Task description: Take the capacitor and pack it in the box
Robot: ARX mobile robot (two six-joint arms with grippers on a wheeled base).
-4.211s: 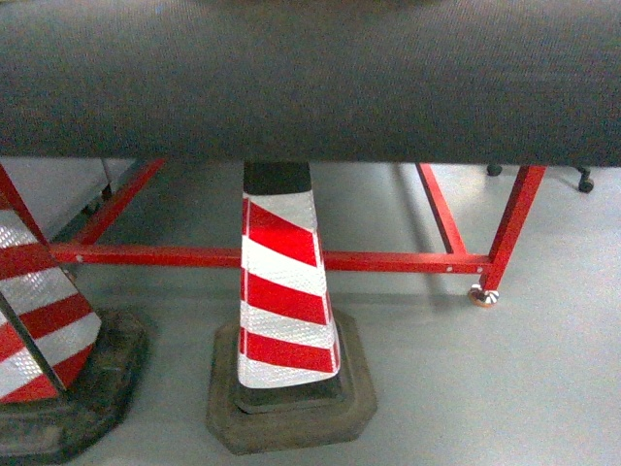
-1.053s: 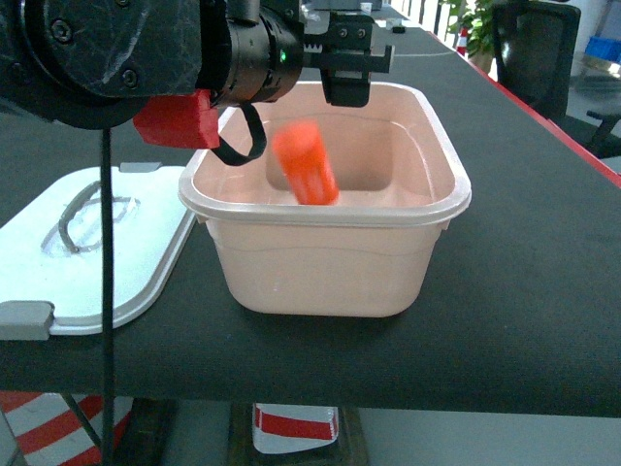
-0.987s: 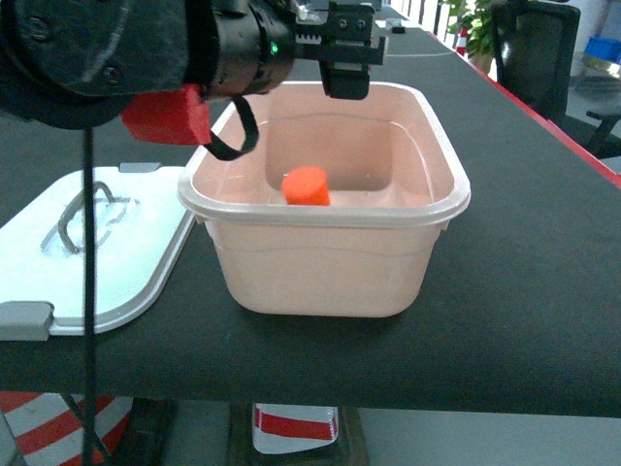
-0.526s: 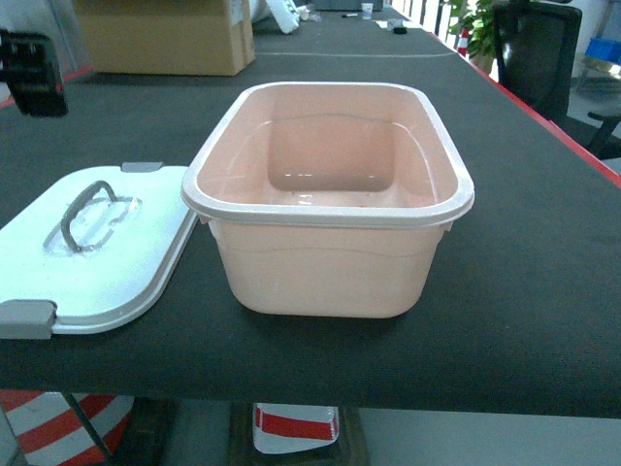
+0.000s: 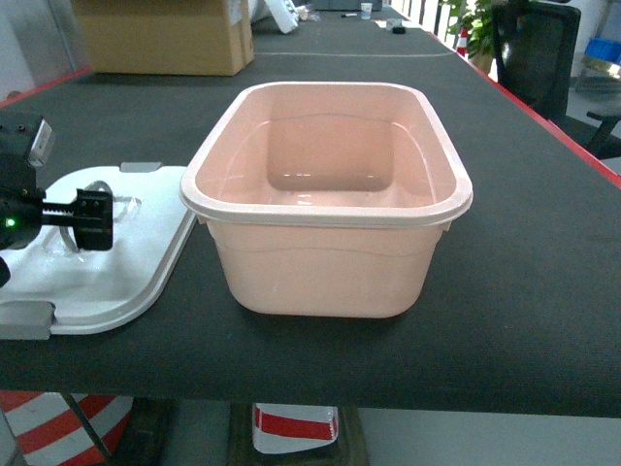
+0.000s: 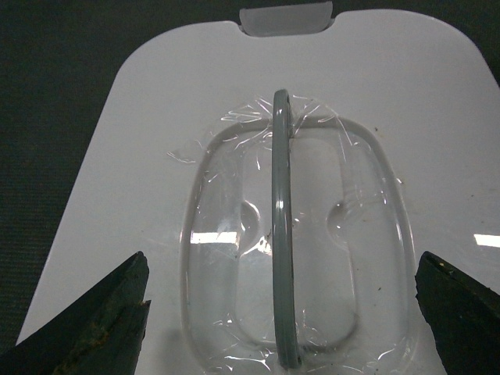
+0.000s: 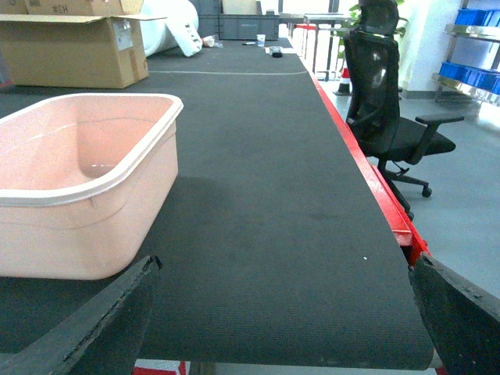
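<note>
Here, my left gripper (image 6: 277,312) hangs directly above the white lid (image 5: 136,262), which lies flat on the black table (image 5: 524,291) just to the left of the box (image 5: 330,272). In the left wrist view the two dark fingertips (image 6: 94,320) stand spread wide, one at each lower corner, with the lid's grey handle (image 6: 281,234) standing upright on edge midway between them and touching neither. The jaws are released and hold nothing. A crinkled clear film (image 6: 226,180) covers the recess under the handle, and a grey latch (image 6: 285,17) shows at the lid's far edge. In the head view the same gripper (image 5: 92,218) enters from the left edge, over the handle region of the lid.

The box, a peach-pink tub with a whitish rim, sits open at the middle of the table, its left wall touching or nearly touching the lid's right edge. From the head view the interior walls and the far part of the floor show; the rest is hidden behind the near wall, and no capacitor is in view.

My right gripper (image 7: 281,328) is held off to the right of the box (image 7: 78,187), in front of the table's near edge, fingertips (image 7: 86,328) spread apart and empty. Beyond lie a cardboard carton (image 7: 74,47) and a black office chair (image 7: 391,117) beside the red table edge (image 7: 383,195).
</note>
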